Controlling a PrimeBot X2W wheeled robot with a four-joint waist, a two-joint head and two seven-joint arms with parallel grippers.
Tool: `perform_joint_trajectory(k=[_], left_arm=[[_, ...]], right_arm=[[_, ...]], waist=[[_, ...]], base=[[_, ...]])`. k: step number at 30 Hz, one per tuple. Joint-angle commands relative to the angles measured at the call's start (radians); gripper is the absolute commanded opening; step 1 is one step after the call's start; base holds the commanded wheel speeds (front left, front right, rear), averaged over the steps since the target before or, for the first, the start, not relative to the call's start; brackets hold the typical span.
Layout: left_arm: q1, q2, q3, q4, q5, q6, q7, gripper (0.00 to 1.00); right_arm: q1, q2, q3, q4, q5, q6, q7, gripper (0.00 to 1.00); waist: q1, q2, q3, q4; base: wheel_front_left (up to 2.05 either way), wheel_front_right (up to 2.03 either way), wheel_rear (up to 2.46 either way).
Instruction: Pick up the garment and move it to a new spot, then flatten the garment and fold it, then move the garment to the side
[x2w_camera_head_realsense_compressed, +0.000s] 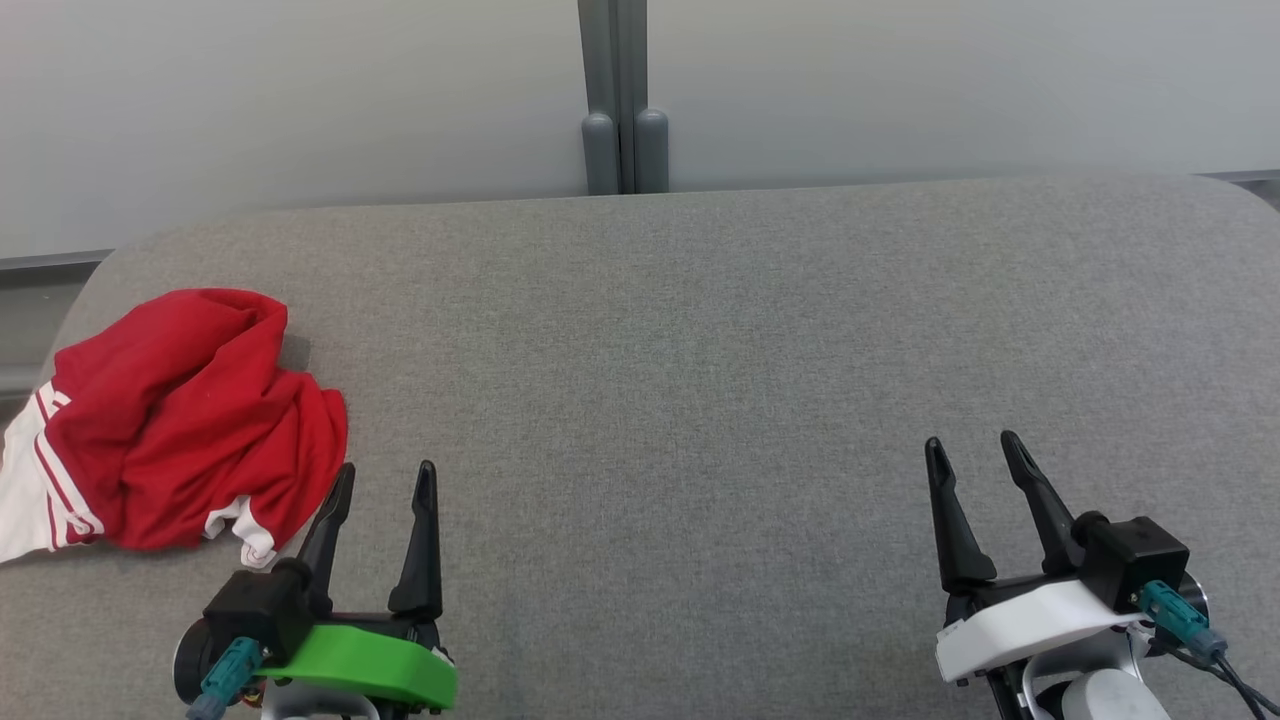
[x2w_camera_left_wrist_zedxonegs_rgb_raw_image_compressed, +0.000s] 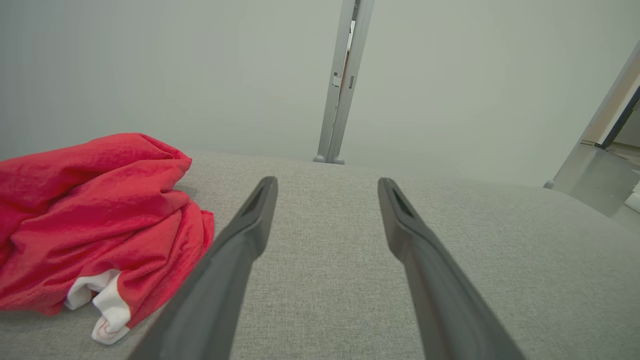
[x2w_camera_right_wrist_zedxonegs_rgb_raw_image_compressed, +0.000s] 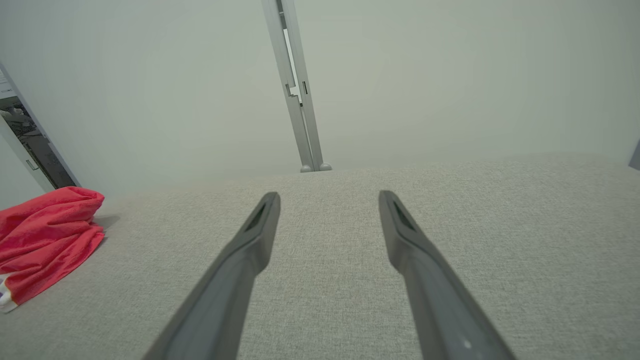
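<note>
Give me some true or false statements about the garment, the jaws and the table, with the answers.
1. The garment is red with white trim. True.
2. The garment lies flat and folded. False: it sits crumpled in a heap.
3. The left jaws are shut on the garment. False: they stand open and empty, next to it.
4. The right jaws stand open over bare table. True.
5. The garment is at the table's right end. False: it is at the left end, near the left jaws.
6. A grey post stands behind the table. True.
</note>
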Motion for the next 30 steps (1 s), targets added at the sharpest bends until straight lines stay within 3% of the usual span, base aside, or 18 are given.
perform_joint_trajectory(k=[1,15,30], left_arm=[[-0.002,0.008,-0.001,-0.006,0.028,-0.005,-0.008,1.0],[-0.002,0.008,-0.007,-0.007,0.111,-0.005,-0.034,1.0],[-0.005,0.008,-0.012,-0.001,0.11,-0.005,-0.032,1.0]], right_arm=[[0.004,-0.005,0.001,-0.008,-0.024,0.0,-0.011,1.0],[0.019,-0.005,0.009,-0.004,-0.111,0.0,-0.036,1.0],[0.025,-0.005,0.008,0.008,-0.104,0.0,-0.034,1.0]], waist=[[0.0,0.0,0.0,0.0],[0.0,0.0,-0.001,0.005],[0.0,0.0,-0.002,0.01]], base=[[0.0,0.0,0.0],[0.0,0.0,0.0],[0.0,0.0,0.0]])
